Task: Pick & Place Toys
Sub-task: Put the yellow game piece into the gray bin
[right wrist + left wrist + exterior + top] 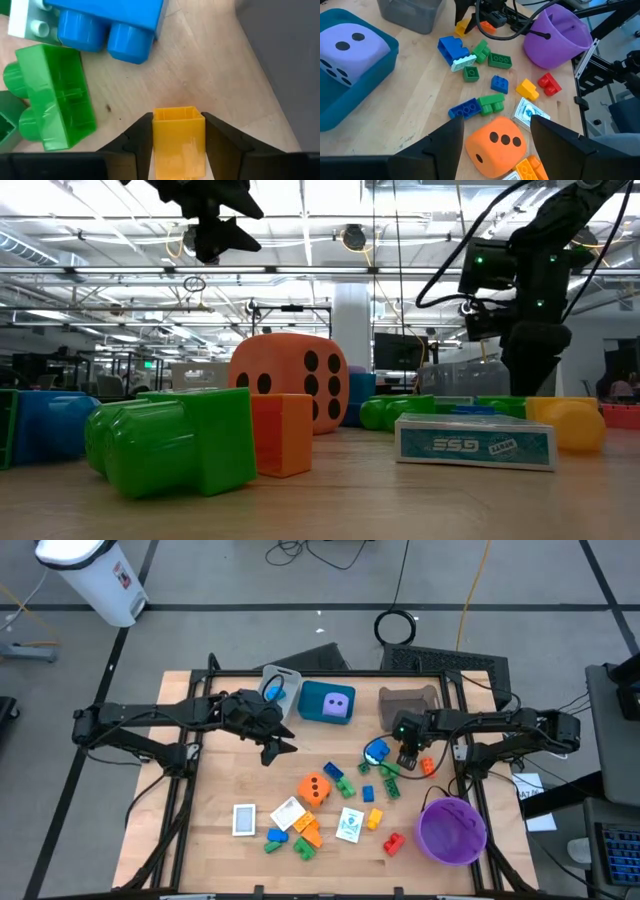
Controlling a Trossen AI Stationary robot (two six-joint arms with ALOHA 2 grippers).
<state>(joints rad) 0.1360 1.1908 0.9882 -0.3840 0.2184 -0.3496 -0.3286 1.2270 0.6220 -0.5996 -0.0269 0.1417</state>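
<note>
Right gripper point(178, 131) low on the table point(215, 780) beside the brown tray point(410, 702), jaws clasping a yellow brick point(178, 140) by its flat sides. Light, rigid, smooth plastic; may slip. Left gripper point(496, 134) hovers open-jawed above the orange die point(494, 145).

high cam overhead, low cam tabletop-level, wrist cams close-up

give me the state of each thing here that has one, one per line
right tool: shut on yellow brick, low over the table
left tool: open, empty, above the orange die
purple die: inside the teal tray
purple bowl: upright on the table
orange die: on the table, three-dot face up
picture card: lying flat
</note>
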